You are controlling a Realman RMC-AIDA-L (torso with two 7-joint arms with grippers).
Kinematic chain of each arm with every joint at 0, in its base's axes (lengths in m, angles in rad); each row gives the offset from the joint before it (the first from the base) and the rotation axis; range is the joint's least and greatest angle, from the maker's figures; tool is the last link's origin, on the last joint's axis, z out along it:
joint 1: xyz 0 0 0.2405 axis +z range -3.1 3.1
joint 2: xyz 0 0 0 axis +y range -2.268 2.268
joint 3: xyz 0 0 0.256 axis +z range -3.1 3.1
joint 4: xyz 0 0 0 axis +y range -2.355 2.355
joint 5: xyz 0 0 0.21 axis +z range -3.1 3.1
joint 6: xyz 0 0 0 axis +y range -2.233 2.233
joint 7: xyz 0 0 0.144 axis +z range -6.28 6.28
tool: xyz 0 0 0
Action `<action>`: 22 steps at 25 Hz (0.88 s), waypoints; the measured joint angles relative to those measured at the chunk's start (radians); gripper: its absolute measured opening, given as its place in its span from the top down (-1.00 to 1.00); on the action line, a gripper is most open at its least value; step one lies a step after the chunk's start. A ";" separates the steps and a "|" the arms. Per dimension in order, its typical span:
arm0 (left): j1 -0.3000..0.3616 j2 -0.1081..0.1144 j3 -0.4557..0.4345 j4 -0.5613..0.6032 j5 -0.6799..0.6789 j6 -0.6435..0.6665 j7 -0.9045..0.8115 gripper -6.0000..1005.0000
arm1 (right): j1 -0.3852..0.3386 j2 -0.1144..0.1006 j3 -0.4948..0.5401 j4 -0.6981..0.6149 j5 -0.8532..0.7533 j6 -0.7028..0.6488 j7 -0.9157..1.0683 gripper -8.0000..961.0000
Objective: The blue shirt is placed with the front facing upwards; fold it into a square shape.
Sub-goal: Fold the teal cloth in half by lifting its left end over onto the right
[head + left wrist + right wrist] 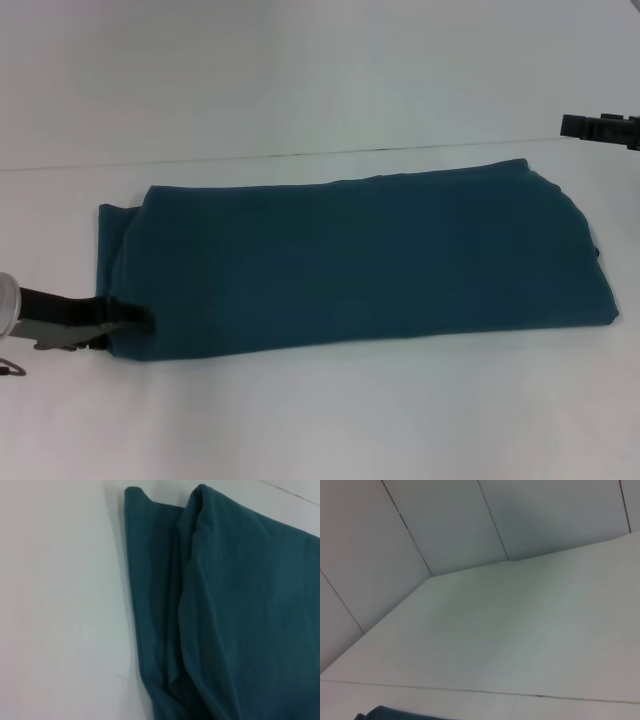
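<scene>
Left hand (140, 322), lower left of frame, is at the blue shirt's near-left corner; the shirt is lying folded long across the white surface (320, 420). I'm judging a level carry rightward best. Right hand (600, 128), upper right, grip unclear.

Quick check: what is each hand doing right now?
Left hand: at the blue shirt's near-left corner; open or shut cannot be told.
Right hand: raised at far right, off the shirt; cannot be told.
</scene>
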 joint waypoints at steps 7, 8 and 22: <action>-0.012 -0.005 0.001 0.000 -0.001 -0.002 0.002 -0.37 | 0.002 0.000 0.000 0.000 0.000 0.000 -0.002 -0.87; -0.014 -0.005 0.003 0.000 -0.001 -0.002 0.003 -0.36 | 0.002 0.000 0.000 0.000 0.000 0.000 -0.002 -0.87; -0.022 -0.006 0.026 0.000 -0.003 -0.002 0.002 -0.35 | 0.000 0.000 0.000 0.000 0.000 0.001 -0.003 -0.87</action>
